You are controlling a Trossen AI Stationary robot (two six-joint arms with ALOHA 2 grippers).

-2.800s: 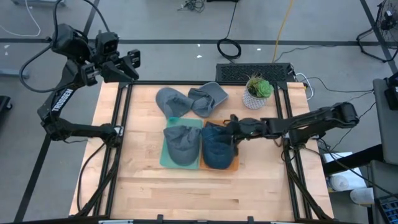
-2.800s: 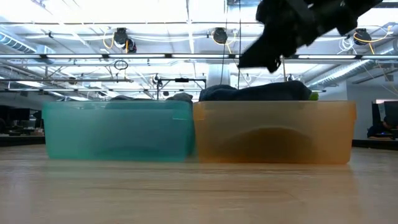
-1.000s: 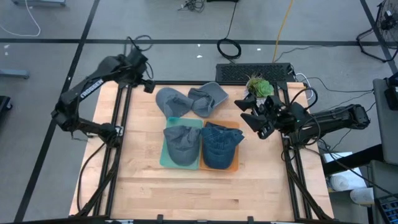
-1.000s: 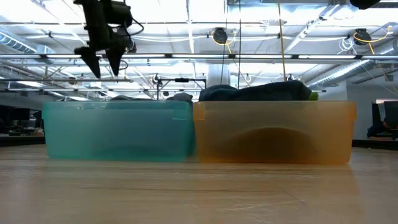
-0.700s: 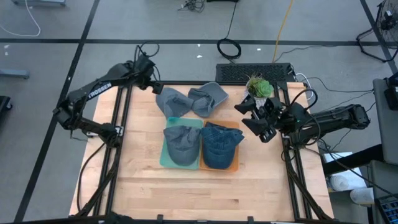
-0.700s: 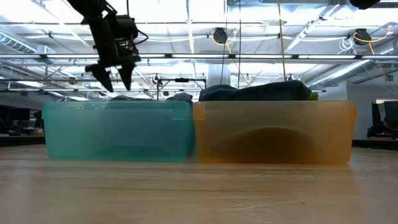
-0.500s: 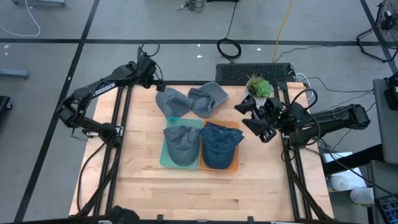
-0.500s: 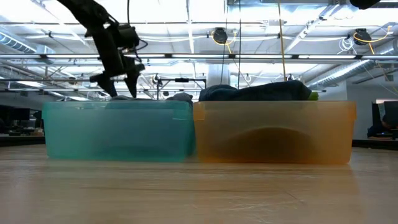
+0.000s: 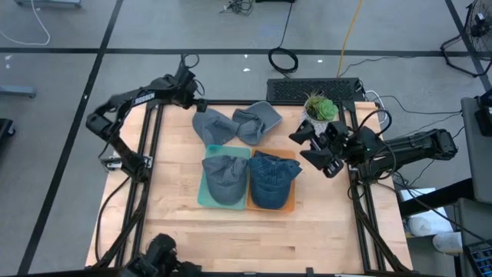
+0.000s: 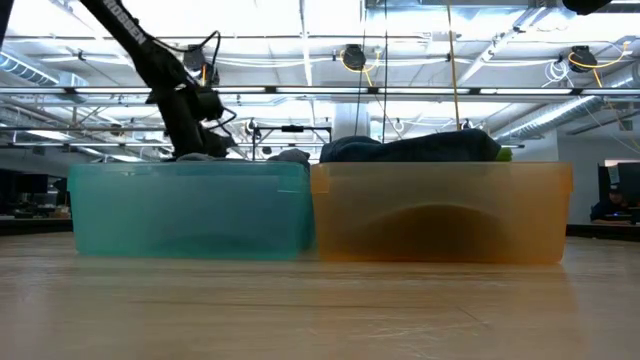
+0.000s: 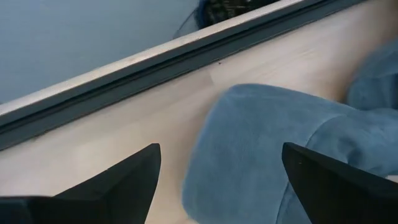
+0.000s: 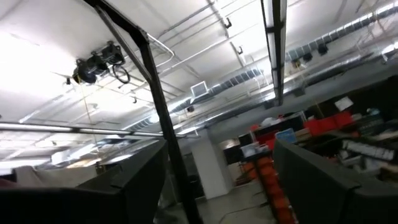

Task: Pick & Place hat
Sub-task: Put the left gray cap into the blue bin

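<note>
The left gripper (image 9: pixel 201 104) was found at the far edge of the table (image 9: pixel 177 231), just beside a loose grey-blue hat (image 9: pixel 213 124), its fingers (image 11: pixel 124 180) spread wide and empty. A second loose hat (image 9: pixel 257 121) lay touching it. One hat (image 9: pixel 225 178) lay in the teal bin (image 10: pixel 190 208), another (image 9: pixel 271 180) in the orange bin (image 10: pixel 440 212). The right gripper (image 9: pixel 313 151) was held near the potted plant (image 9: pixel 318 112), fingers wide apart, empty.

The left gripper (image 10: pixel 205 150) tips sink behind the teal bin (image 10: pixel 190 210) rim; the hat (image 11: pixel 273 155) before it runs off-frame.
</note>
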